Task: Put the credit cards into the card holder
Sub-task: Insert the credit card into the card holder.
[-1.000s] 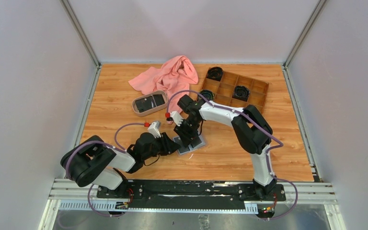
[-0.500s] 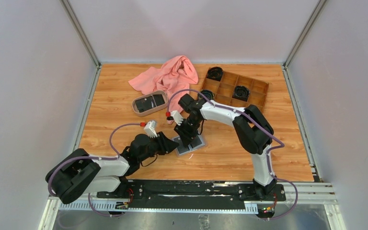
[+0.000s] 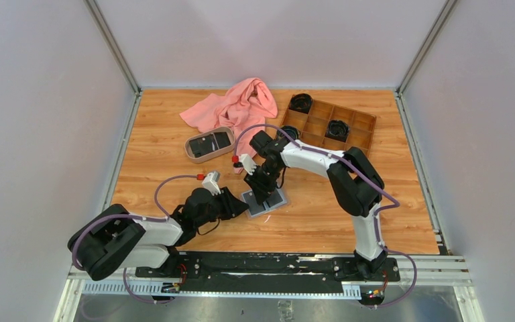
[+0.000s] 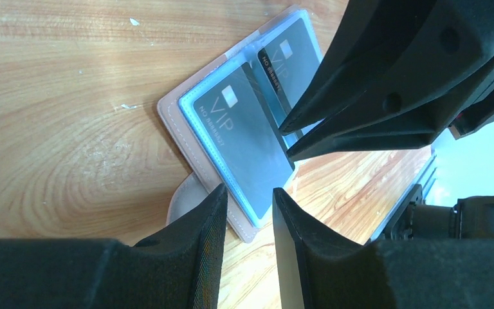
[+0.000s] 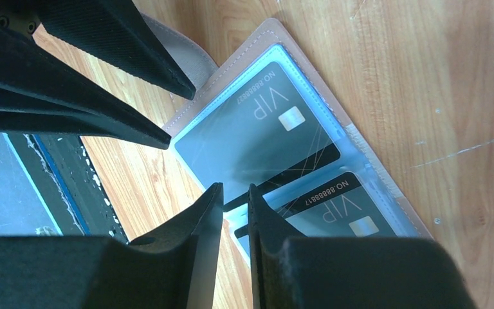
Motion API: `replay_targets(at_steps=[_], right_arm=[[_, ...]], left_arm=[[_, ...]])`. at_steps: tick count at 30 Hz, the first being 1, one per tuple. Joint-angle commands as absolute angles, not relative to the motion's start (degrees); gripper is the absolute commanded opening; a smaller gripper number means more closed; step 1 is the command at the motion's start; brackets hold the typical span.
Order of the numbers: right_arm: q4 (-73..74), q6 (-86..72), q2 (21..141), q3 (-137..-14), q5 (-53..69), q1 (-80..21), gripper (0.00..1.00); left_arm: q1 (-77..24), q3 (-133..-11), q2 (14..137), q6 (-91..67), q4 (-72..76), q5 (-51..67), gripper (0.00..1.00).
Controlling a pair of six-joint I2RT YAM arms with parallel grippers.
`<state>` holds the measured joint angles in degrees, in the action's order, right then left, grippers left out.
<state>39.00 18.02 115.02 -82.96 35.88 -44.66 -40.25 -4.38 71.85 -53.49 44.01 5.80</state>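
Observation:
The card holder (image 3: 276, 200) lies open and flat on the table. It also shows in the left wrist view (image 4: 172, 114) and the right wrist view (image 5: 252, 40). Two black VIP credit cards sit in its clear pockets, one (image 5: 251, 138) by the near corner and one (image 5: 334, 209) beside it. The first card (image 4: 244, 138) has a dark band outside its pocket. My right gripper (image 5: 236, 190) is all but shut, its tips down at that band's end. My left gripper (image 4: 249, 193) is open with a small gap and empty, low at the holder's near-left corner over its snap tab (image 4: 181, 201).
An oval beige tray (image 3: 192, 149) with dark cards stands behind the left arm. A pink cloth (image 3: 238, 104) lies at the back. A brown wooden compartment box (image 3: 365, 127) with black items stands at the back right.
The left arm's elbow and shoulder have swung down and left, and its gripper has drawn back slightly from the holder. The right arm and the holder have not moved.

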Motion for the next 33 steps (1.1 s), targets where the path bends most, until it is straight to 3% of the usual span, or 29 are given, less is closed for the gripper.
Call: replay_targets(at_steps=[1, 12, 33], right_arm=[[40.23, 17.74, 116.62, -82.35, 33.94, -44.13, 0.22], [41.89, 17.31, 120.17, -83.25, 34.07, -43.36, 0.14], [42.62, 17.45, 120.85, -83.63, 35.24, -42.83, 0.13]], left_arm=[[-39.90, -4.83, 72.74, -53.53, 43.95, 5.36, 0.35], [-39.90, -5.04, 73.07, -53.74, 43.95, 5.24, 0.36], [-39.91, -6.02, 73.24, -54.14, 44.03, 4.73, 0.29]])
